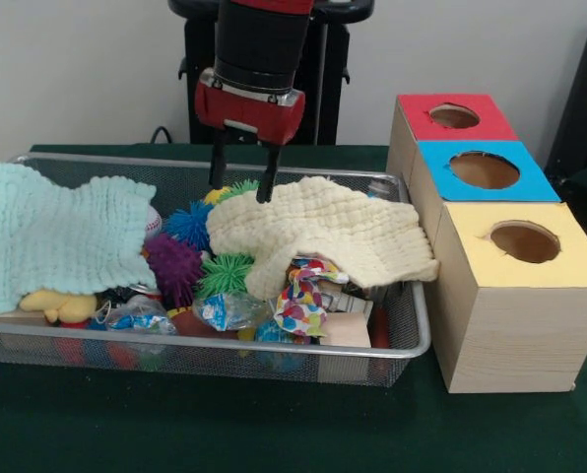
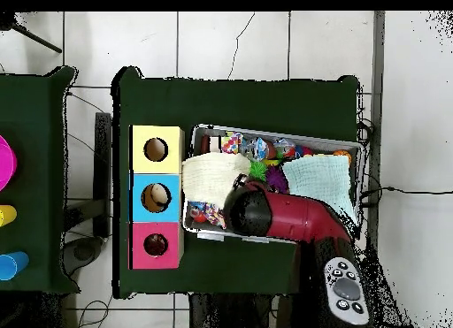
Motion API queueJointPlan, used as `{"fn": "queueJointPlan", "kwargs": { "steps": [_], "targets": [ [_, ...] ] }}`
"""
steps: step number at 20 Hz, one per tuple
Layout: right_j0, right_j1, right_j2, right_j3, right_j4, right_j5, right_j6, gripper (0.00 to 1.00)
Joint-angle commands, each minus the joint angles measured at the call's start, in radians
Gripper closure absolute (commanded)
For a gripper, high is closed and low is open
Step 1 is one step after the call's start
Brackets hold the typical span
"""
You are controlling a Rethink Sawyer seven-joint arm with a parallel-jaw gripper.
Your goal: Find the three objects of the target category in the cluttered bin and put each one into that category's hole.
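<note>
The wire mesh bin (image 1: 400,347) holds clutter; it also shows in the overhead view (image 2: 352,156). My gripper (image 1: 242,185) is open and empty, its fingertips (image 1: 266,193) at the far edge of a cream cloth (image 1: 323,235), beside a green spiky ball. A yellow plush animal (image 1: 62,305) lies at the bin's front left, half under a mint cloth (image 1: 57,236). The brown-orange and striped plush animals are hidden. The red-topped hole (image 1: 454,116) is on the farthest box, and shows in the overhead view (image 2: 156,245). In the overhead view my arm (image 2: 283,217) hides the gripper.
Blue (image 1: 188,225), purple (image 1: 173,266) and green (image 1: 225,274) spiky balls lie mid-bin, with wrappers and a spotted cloth (image 1: 303,301) in front. The blue-topped hole (image 1: 484,169) and yellow-topped hole (image 1: 525,241) stand nearer on the right. The cream cloth (image 2: 212,172) overhangs the bin's box-side rim.
</note>
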Motion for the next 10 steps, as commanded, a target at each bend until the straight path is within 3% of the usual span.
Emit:
{"fn": "queueJointPlan", "kwargs": {
  "steps": [1, 7, 10],
  "targets": [
    [-0.093, 0.06, 0.178, -0.121, -0.092, 0.075, -0.173, 0.0],
    [-0.162, 0.068, 0.237, -0.133, -0.144, 0.084, -0.196, 0.0],
    [-0.206, 0.101, 0.275, -0.185, -0.165, 0.106, -0.225, 0.0]
  ]
}}
